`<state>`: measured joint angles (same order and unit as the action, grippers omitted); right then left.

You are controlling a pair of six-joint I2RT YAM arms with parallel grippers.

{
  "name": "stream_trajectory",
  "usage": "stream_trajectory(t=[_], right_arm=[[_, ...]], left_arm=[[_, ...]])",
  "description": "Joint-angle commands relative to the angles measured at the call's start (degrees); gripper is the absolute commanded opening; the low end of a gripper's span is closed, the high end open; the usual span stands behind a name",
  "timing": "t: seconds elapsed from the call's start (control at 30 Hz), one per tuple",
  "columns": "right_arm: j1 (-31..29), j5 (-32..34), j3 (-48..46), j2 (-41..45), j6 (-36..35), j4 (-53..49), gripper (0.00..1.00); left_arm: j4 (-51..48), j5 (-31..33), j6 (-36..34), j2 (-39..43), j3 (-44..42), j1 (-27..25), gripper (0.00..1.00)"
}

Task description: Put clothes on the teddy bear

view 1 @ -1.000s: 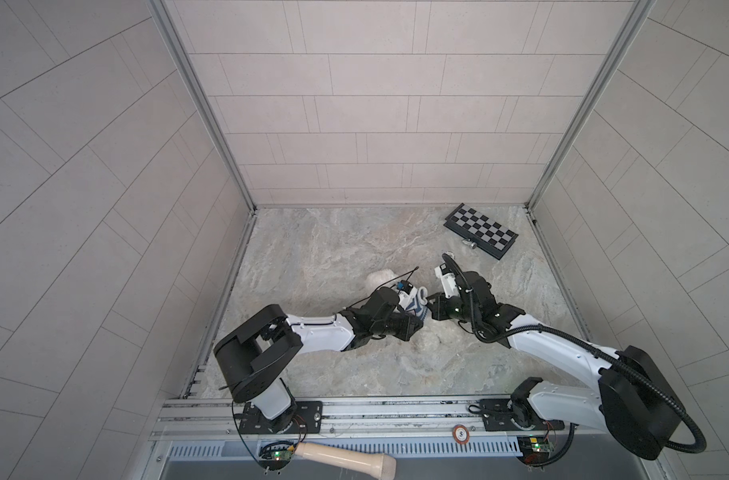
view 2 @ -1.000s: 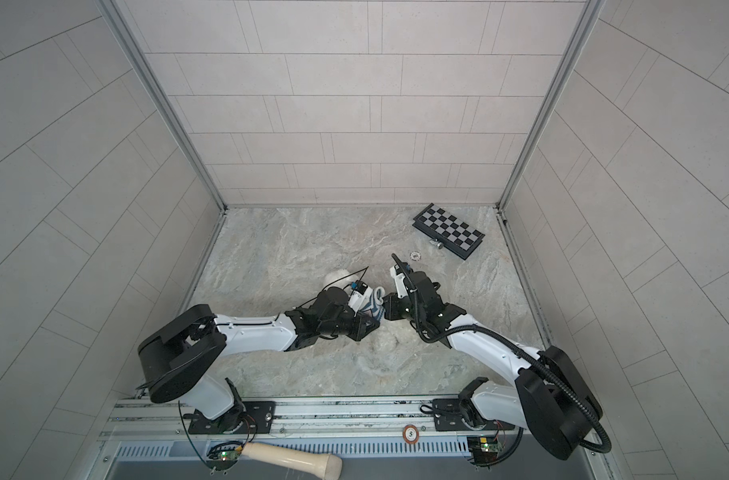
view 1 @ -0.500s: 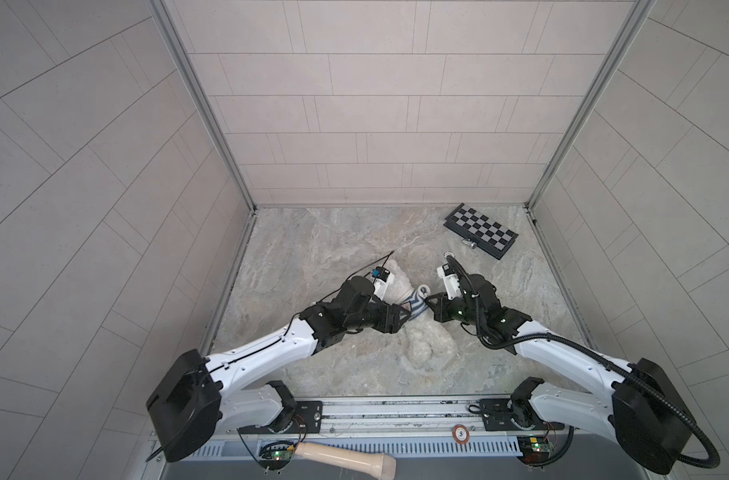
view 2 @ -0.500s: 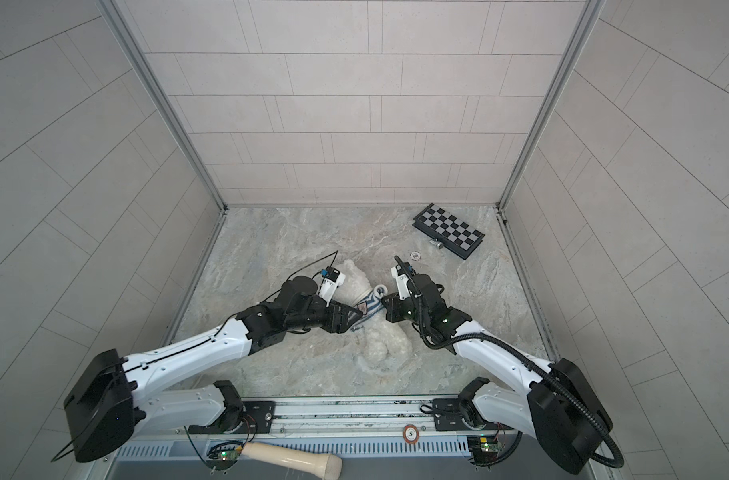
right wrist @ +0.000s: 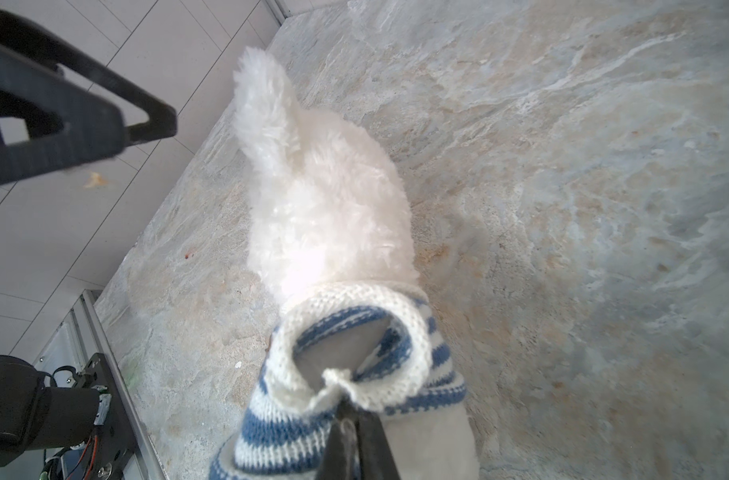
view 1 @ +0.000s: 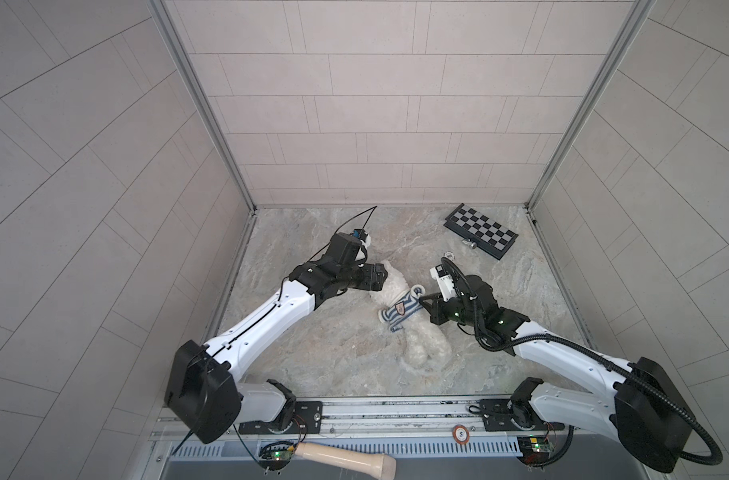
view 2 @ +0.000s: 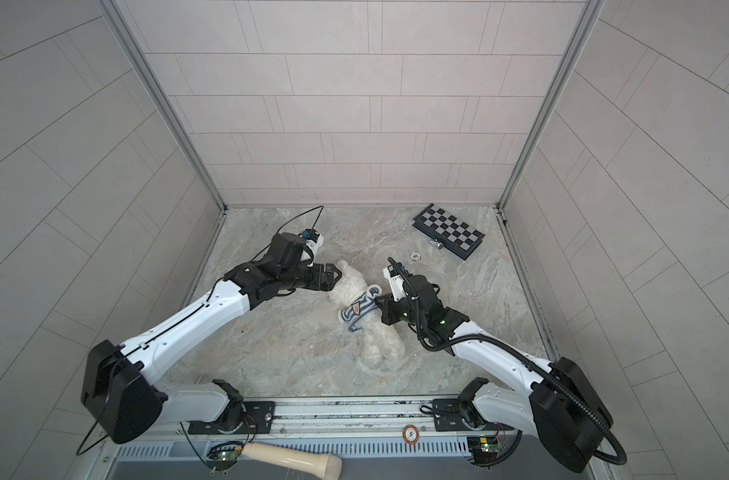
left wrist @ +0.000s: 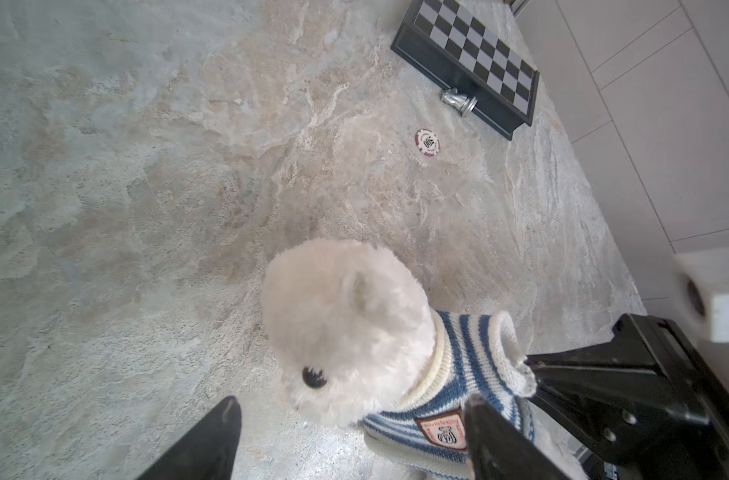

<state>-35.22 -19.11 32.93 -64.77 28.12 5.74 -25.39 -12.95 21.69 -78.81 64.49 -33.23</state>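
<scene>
The teddy bear (view 1: 427, 353) lies on the marble table, its fluffy white head (view 2: 350, 286) toward the back left and its legs toward the front. The navy-and-white striped shirt (view 1: 400, 311) sits round its neck and chest, badge up (left wrist: 442, 428). My left gripper (view 1: 381, 276) is open beside the head; in the left wrist view its fingers (left wrist: 213, 436) stand either side of the muzzle, touching nothing. My right gripper (right wrist: 348, 401) is shut on the white cuff of the shirt's empty sleeve (right wrist: 354, 332), on the bear's right (view 2: 377, 301).
A folded chessboard (view 1: 481, 230) lies at the back right, with a silver chess piece (view 1: 471, 245) and a poker chip (view 1: 449, 254) just in front of it. A wooden handle (view 1: 346, 459) rests below the front rail. Side walls stand close on both sides.
My left gripper has opened, let go of the shirt and drawn back left to beside the bear's head. The right gripper stays shut on the sleeve cuff.
</scene>
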Motion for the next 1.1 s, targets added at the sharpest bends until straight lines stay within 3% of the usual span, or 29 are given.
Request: stream_trajectory(t=[0.0,0.23,0.37,0.5,0.63,0.73,0.8,1.07], right_arm=[[-0.89,-0.09,2.22,-0.59,-2.14,-0.62,0.00],[-1.21,0.57,2.23,-1.12,-3.31,-1.61,0.00],[-1.46,0.39,4.25,-1.98,-4.15,-2.12,0.00],[-1.52,0.41,4.35,-2.38,-4.60,-2.38,0.00],[-2.09,1.46,5.02,-1.85,-5.91,-4.35,0.00],[-2.33,1.96,5.52,-1.76,-6.66,-5.53,0.00],[-2.42,1.96,5.87,-1.91,-7.08,-5.86,0.00],[-3.01,2.92,7.96,-2.16,-9.23,-9.77,0.00]], left_arm=[[-1.11,-0.82,-1.76,-3.68,3.80,-0.08,0.84],[-2.00,0.93,-1.39,-10.55,5.61,-0.93,0.59],[0.12,0.86,0.05,-10.31,3.47,-1.53,0.52],[1.07,1.50,0.50,-10.45,3.80,-1.66,0.52],[0.89,2.74,-0.29,-10.59,5.21,-1.72,0.66],[0.43,2.54,-0.68,-12.04,6.32,-1.66,0.64],[0.66,2.14,-0.61,-13.21,6.70,-1.74,0.58],[2.92,2.94,0.44,-13.14,5.09,-1.73,0.09]])
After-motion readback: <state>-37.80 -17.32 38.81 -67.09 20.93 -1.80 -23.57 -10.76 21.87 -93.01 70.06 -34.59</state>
